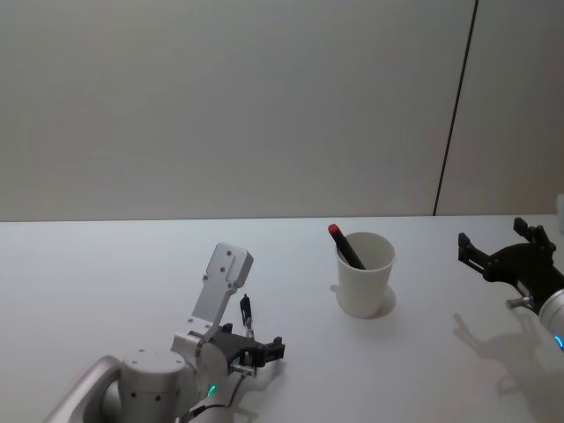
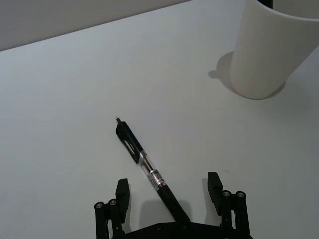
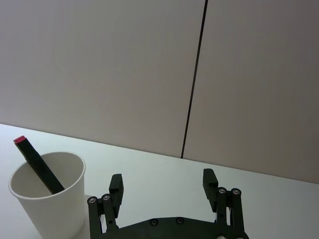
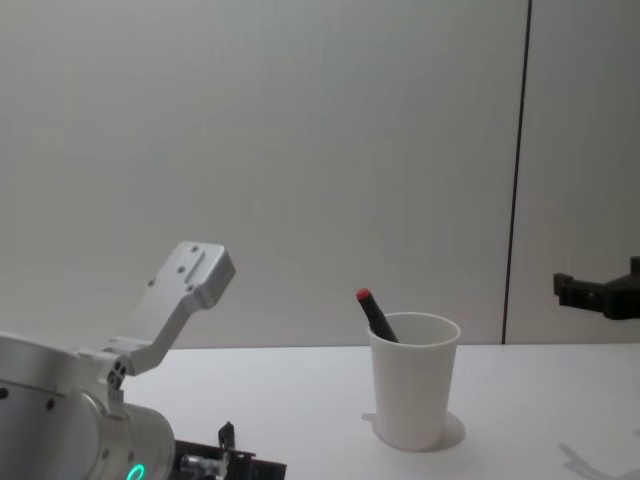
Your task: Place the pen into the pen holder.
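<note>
L-gripper (image 2: pixel 168 180) fingers (image 2: pixel 215 187) wide open, pen (image 2: pixel 142 159) btwn, prob. untouched.

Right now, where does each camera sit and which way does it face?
Head: high up, looking down at the white table; left gripper low left, right gripper at right edge, plain white paper cup between.
Chest: lower, looking across the table; left arm, cup side-on.
Left wrist: on the left arm, looking down at the black plastic pen lying between its open fingers.
Right wrist: on the right arm, facing the wall over its open fingers.
Shared: all see the cup.
</note>
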